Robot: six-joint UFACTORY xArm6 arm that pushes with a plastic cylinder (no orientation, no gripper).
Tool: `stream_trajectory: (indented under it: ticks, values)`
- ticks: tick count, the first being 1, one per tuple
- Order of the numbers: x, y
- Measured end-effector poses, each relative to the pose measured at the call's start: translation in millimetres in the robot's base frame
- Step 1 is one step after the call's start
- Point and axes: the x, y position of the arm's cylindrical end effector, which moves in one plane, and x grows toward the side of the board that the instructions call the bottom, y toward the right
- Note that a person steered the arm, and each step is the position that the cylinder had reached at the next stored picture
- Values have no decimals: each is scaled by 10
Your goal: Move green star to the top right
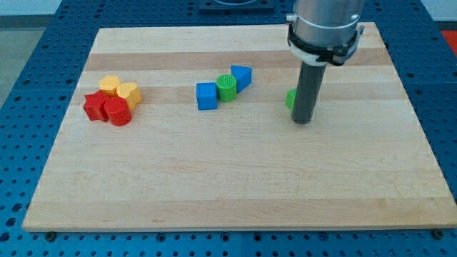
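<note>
The green star (290, 99) lies right of the board's middle, mostly hidden behind my rod; only its left edge shows. My tip (302, 121) rests on the board right against the star, just to its right and toward the view's bottom. The wooden board (228, 185) fills most of the view, and its top right corner lies up and to the right of the rod.
A blue cube (206, 96), a green cylinder (226, 87) and a blue triangle (242, 76) sit in a touching row at upper centre. At the left is a cluster: a yellow hexagon (109, 85), a yellow heart (128, 93), a red star (94, 106) and a red cylinder (118, 112).
</note>
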Motion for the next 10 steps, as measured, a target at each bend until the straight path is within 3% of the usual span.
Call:
stream_trajectory:
  ticks: [4, 10]
  values:
    - [-701, -298]
    - [-1861, 579]
